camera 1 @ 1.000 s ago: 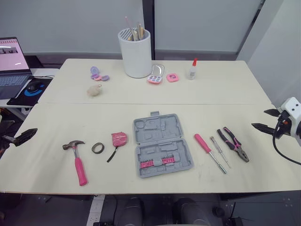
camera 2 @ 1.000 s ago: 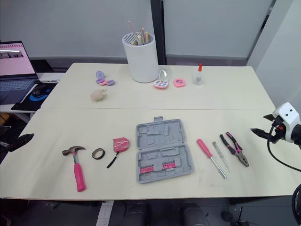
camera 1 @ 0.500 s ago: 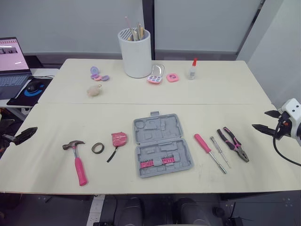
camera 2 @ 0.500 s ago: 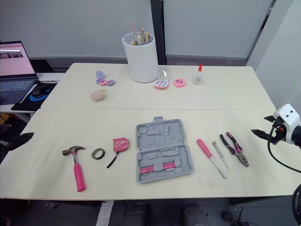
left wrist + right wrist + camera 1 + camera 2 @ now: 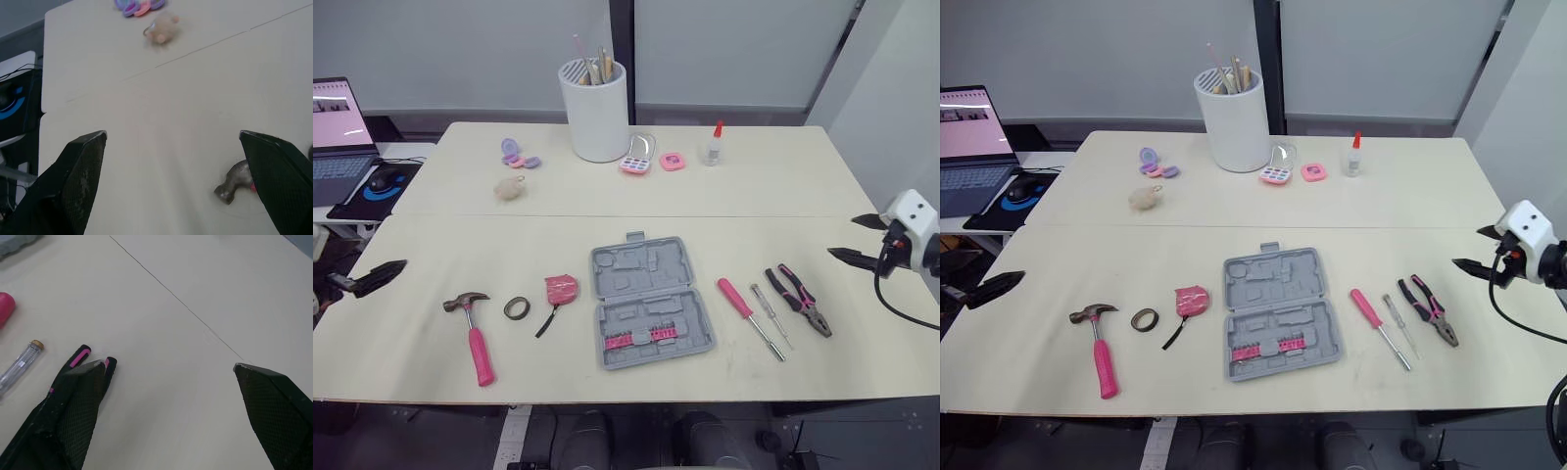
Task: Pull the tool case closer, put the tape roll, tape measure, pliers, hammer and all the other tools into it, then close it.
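Note:
An open grey tool case lies at the table's middle front, with pink bits in its near half. Left of it lie a pink tape measure, a dark tape roll and a pink-handled hammer. To its right are a pink screwdriver, a clear tester screwdriver and pink-black pliers. My left gripper hovers open at the table's left edge, left of the hammer head. My right gripper is open over the right edge, just beyond the pliers' handles.
At the back stand a white tool holder, a glue bottle, a makeup palette, a pink compact, purple trinkets and a plush ball. A laptop and mouse sit on a side desk at left.
My left gripper has edged inward toward the table. The right gripper has moved left and a little farther back, nearer the pliers. The tools and case lie as before.

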`<state>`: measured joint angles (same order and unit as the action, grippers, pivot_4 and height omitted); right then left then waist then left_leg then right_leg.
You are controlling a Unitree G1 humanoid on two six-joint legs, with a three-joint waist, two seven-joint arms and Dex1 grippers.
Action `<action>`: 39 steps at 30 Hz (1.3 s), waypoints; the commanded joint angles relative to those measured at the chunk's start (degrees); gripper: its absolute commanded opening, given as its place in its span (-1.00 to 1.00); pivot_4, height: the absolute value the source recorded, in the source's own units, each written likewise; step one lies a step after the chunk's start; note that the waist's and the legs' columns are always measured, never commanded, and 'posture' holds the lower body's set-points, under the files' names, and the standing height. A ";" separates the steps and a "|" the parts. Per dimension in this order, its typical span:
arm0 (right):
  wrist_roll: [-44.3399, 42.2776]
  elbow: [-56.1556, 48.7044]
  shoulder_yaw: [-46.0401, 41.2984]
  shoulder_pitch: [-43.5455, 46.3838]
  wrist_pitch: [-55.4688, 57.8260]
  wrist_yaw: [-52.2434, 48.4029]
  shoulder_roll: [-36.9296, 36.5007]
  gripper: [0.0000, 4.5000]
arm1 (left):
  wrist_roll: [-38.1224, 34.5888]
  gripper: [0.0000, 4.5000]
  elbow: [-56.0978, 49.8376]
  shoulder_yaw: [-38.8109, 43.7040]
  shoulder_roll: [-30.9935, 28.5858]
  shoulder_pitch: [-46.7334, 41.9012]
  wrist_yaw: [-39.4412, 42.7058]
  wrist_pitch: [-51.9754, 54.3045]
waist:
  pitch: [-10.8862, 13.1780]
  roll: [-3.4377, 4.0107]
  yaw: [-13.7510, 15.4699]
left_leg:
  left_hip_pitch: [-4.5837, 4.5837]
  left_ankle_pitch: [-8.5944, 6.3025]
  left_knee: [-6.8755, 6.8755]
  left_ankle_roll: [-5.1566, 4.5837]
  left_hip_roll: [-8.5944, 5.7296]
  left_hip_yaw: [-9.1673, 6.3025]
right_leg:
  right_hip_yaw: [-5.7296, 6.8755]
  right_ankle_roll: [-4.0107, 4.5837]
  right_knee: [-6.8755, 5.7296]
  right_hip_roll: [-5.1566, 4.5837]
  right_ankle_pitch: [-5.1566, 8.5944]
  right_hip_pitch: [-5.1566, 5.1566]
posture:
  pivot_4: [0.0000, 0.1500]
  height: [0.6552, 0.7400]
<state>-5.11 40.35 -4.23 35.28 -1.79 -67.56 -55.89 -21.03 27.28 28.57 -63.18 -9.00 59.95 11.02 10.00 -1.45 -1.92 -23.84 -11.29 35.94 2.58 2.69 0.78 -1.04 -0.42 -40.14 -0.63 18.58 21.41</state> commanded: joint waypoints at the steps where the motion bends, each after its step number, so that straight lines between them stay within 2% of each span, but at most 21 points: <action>1: 1.21 -6.61 2.04 1.47 1.05 0.02 0.55 0.82 | -3.56 0.83 -12.16 0.37 1.19 1.55 0.06 5.52 | 0.00 0.00 0.02 | 0.00 0.00 0.00 0.00 0.00 -0.02 | 0.01 0.00 0.00 0.00 0.00 -0.01 | 1.00 1.00; 3: 2.02 -10.18 4.17 1.42 1.95 -0.42 1.56 0.58 | -3.83 0.60 -18.13 -1.80 2.18 2.21 -0.35 7.80 | 0.00 0.00 0.02 | 0.00 0.00 0.01 0.00 0.00 -0.07 | 0.01 0.00 0.00 0.01 0.00 -0.01 | 1.00 1.00; 6: 5.09 -15.19 8.62 2.38 2.94 0.86 4.54 0.12 | -2.71 0.15 -26.08 -7.18 3.74 3.31 -0.31 9.56 | 0.00 0.00 -0.07 | 0.00 0.00 0.01 0.00 0.01 -0.10 | -0.02 0.00 0.00 0.04 0.00 -0.01 | 1.00 1.00; 14: 10.93 -22.84 18.01 2.54 5.41 1.92 12.40 -0.64 | 3.49 -0.97 -34.17 -21.63 9.52 1.13 -3.95 10.67 | 0.00 0.00 0.14 | -0.07 0.00 0.02 0.00 0.01 -0.20 | -0.04 0.00 0.01 0.22 0.00 0.01 | 1.00 1.00; 18: 13.07 -23.13 20.74 3.17 6.06 2.74 15.16 -1.00 | 6.17 -1.00 -34.86 -26.74 12.24 -0.60 -5.25 11.51 | 0.00 -0.01 0.16 | -0.08 0.00 0.06 0.00 -0.01 -0.21 | -0.06 0.00 0.00 0.42 0.00 0.02 | 1.00 1.00; 27: 17.06 -20.30 25.77 4.74 5.30 4.04 20.76 -1.00 | 11.98 -1.00 -32.26 -34.97 17.65 -4.37 -7.48 11.66 | 0.00 -0.01 0.10 | -0.07 0.00 0.06 0.00 0.00 -0.25 | -0.05 0.00 0.00 0.49 -0.01 0.01 | 1.00 1.00; 39: 20.89 -12.46 29.05 6.18 1.33 6.04 24.54 -1.00 | 18.07 -1.00 -26.82 -41.10 22.44 -7.00 -8.50 9.50 | 0.00 -0.02 0.10 | -0.07 0.00 0.07 0.00 -0.02 -0.28 | -0.04 0.00 0.00 0.49 -0.01 -0.02 | 1.00 1.00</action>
<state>15.16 27.37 24.86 39.83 1.07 -62.25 -31.71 -4.10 0.07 -11.95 -40.89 -15.22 51.76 21.99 10.00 -1.46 -1.82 -23.91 -11.29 36.02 2.57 2.68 0.51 -1.09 -0.42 -40.14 -0.15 18.57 21.40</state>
